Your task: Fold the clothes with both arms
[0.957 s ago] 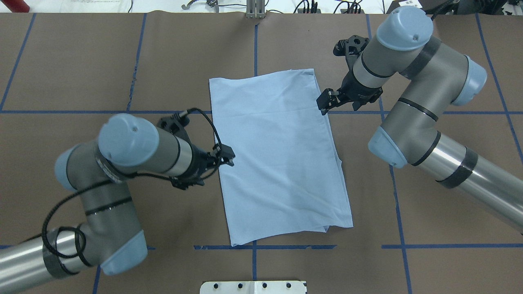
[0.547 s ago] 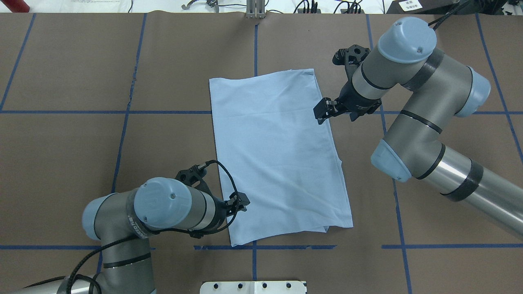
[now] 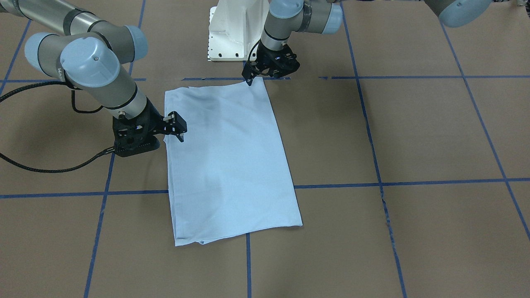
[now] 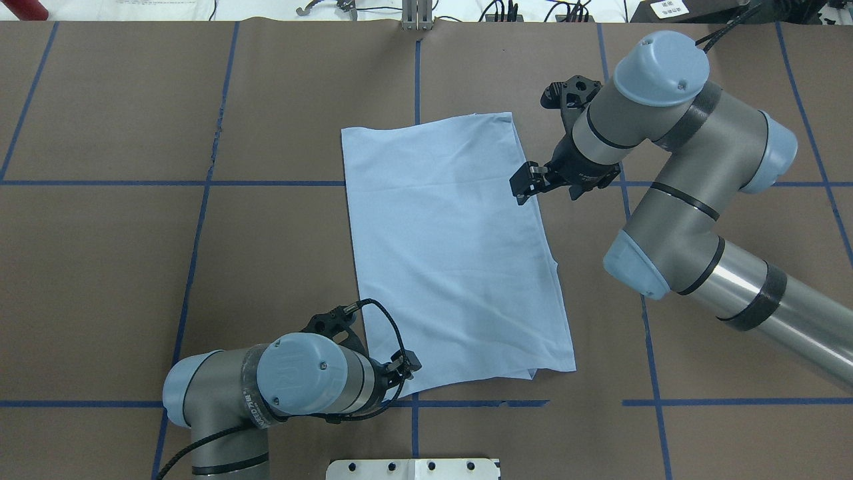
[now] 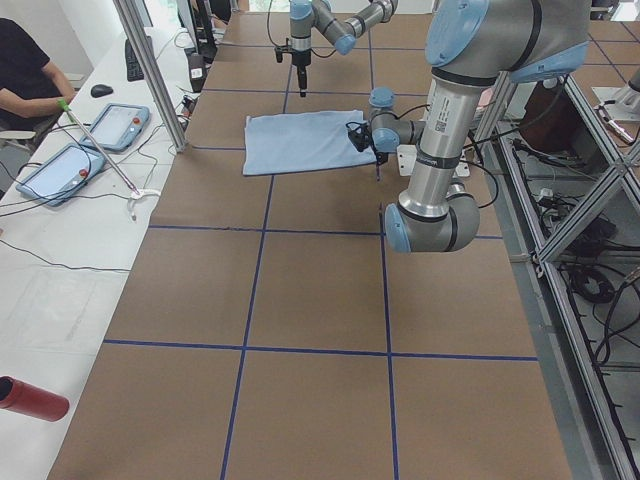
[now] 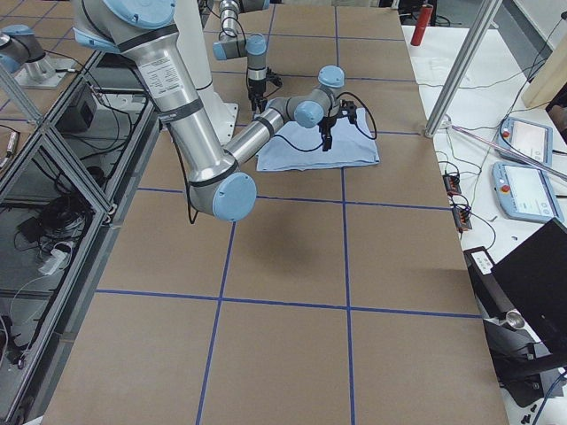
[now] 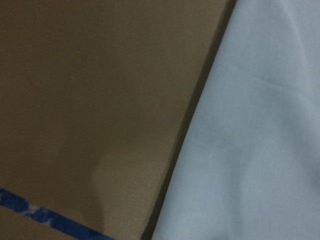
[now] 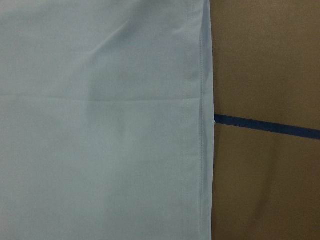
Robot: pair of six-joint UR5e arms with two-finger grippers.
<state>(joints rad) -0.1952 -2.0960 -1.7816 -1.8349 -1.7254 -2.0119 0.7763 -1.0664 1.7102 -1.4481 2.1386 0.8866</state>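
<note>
The light blue T-shirt (image 4: 453, 253) lies flat on the table, folded into a long rectangle; its print and neck tag are hidden. It also shows in the front-facing view (image 3: 227, 161). My left gripper (image 4: 408, 365) hovers at the shirt's near left corner, also seen in the front-facing view (image 3: 249, 78); it looks open and empty. My right gripper (image 4: 523, 188) is over the shirt's right edge towards the far end, also in the front-facing view (image 3: 178, 128); it looks open and empty. The left wrist view shows the shirt's edge (image 7: 250, 140), the right wrist view its hem (image 8: 100, 125); neither shows any fingers.
The brown table cover (image 4: 133, 267) has a grid of blue tape lines. The white pedestal base (image 3: 232, 33) stands at the near edge. A side table with tablets (image 5: 115, 125), a red cylinder (image 5: 30, 398) and a seated person (image 5: 25, 70) lies beyond the far edge.
My left arm has swung back along the shirt's left edge, from its middle to the near left corner. My right gripper has shifted slightly inward over the right edge. The shirt has not moved.
</note>
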